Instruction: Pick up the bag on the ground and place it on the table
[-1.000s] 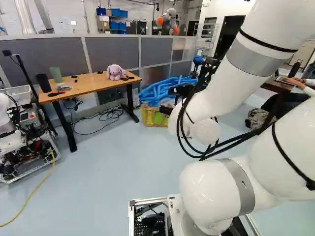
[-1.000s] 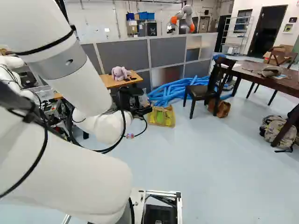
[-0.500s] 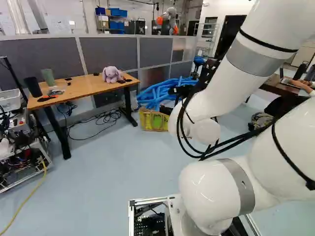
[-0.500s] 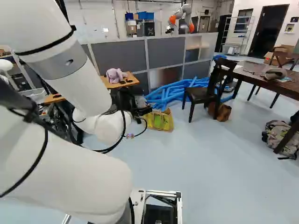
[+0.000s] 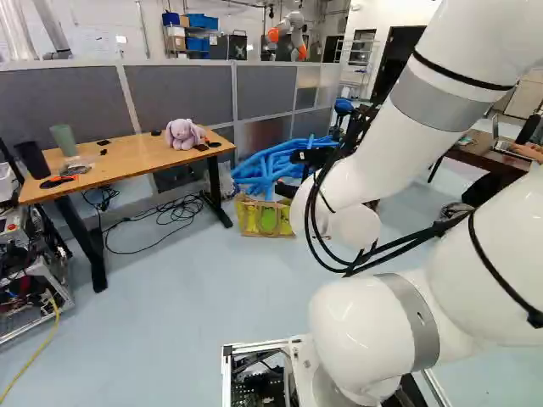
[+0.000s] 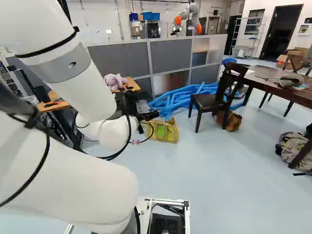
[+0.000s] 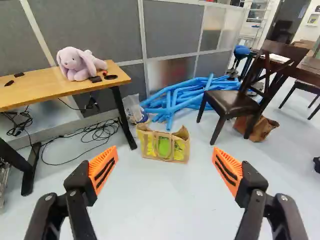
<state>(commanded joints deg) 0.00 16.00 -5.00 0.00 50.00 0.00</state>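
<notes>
My gripper (image 5: 299, 173) is partly hidden by the arm in the left base view. In the wrist view the gripper (image 7: 164, 167) has its orange-padded fingers wide apart, with nothing between them. Ahead of it on the floor stands a tan and yellow bag (image 7: 164, 145) with looped handles, upright and not touched; the bag (image 6: 165, 131) also shows beyond the arm in the right base view. A light wooden table (image 7: 45, 87) with black legs stands beside the bag, bearing a lilac plush rabbit (image 7: 79, 64) and small dark items.
Blue tubes (image 7: 185, 97) lie behind the bag. A dark chair (image 6: 210, 99) and a brown bag (image 6: 230, 120) stand near a dark table (image 6: 278, 80). Cables (image 5: 174, 210) run beneath the wooden table. Equipment (image 5: 30, 288) stands at the left; another robot (image 6: 189, 19) is behind the partition.
The base has moved, driving closer to the bag and wooden table, which look nearer and shifted leftward in both base views. The arm keeps its pose against its lowest joint.
</notes>
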